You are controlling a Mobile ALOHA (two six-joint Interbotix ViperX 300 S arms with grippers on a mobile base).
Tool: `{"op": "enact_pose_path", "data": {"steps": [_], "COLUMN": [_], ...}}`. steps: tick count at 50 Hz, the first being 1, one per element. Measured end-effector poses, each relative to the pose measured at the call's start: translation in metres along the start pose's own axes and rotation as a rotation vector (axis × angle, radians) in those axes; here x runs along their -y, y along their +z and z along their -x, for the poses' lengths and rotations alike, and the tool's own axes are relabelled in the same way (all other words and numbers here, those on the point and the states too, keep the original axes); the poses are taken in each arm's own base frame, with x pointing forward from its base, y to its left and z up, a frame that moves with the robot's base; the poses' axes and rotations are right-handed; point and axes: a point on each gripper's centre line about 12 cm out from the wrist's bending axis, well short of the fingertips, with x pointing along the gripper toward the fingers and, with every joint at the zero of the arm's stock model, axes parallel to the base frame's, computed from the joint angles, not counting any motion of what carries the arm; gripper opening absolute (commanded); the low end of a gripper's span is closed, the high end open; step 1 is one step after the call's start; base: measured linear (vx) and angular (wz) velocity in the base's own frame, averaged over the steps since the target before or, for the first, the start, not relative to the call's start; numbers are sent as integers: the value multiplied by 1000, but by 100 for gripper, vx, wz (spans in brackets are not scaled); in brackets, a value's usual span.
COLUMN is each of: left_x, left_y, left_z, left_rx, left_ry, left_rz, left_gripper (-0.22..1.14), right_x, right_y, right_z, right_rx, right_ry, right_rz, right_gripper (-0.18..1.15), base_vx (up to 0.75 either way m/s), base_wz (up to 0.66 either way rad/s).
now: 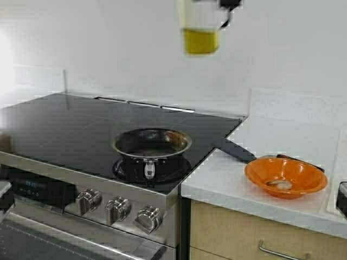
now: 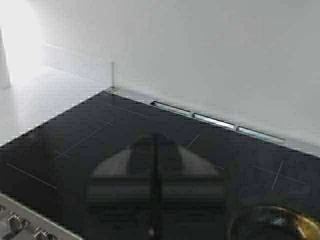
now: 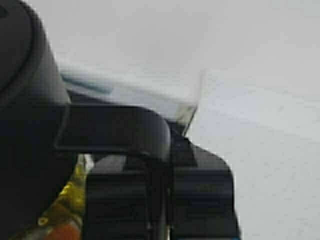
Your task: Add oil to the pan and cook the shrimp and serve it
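Note:
The oil (image 1: pixel 200 41) is yellow-green liquid in the bottom of a clear jug (image 1: pixel 201 24) held high in the air above and behind the stove. My right gripper (image 1: pixel 230 4) is shut on the jug's black handle (image 3: pixel 115 132); the black lid (image 3: pixel 25 100) and the oil (image 3: pixel 67 200) show beside it. The pan (image 1: pixel 152 143) sits on the front burner, dark inside, with its short handle toward me. Its rim also shows in the left wrist view (image 2: pixel 272 222). The shrimp (image 1: pixel 281 184) lies in an orange bowl (image 1: pixel 286 176) on the counter. My left gripper (image 2: pixel 155 137) is shut and empty, high over the stove's left side.
The black glass stovetop (image 1: pixel 65 124) has knobs (image 1: pixel 118 208) along its front. A dark utensil (image 1: pixel 236 150) lies on the white counter (image 1: pixel 282 135) between the stove and the orange bowl. A white wall stands behind. A drawer handle (image 1: pixel 282 252) shows below the counter.

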Motion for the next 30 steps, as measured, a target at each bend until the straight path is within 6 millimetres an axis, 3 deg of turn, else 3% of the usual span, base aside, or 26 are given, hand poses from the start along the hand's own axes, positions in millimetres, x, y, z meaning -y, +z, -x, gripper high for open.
{"op": "enact_pose_path", "data": {"steps": [4,17,25,30], "left_x": [0,0,0,0], "left_y": [0,-2,-2,-2], "left_z": [0,0,1,2], "left_rx": [2,-5,-5,0], "left_ry": [0,0,0,0], "left_rz": [0,2,3,-6], "left_gripper": [3,3,3,3], "right_x": [36,152,234,282], "right_y": [15,34,28,15], "right_z": [6,7,-2,-18], "right_rx": [9,1,-34,-70], "right_ry": [-8,-78,-186,-264], "right_rz": [-30,-89,-154,-210], "right_gripper": [7,7,7,7], "base_vx": [0,0,0,0], "base_wz": [0,0,0,0]}}
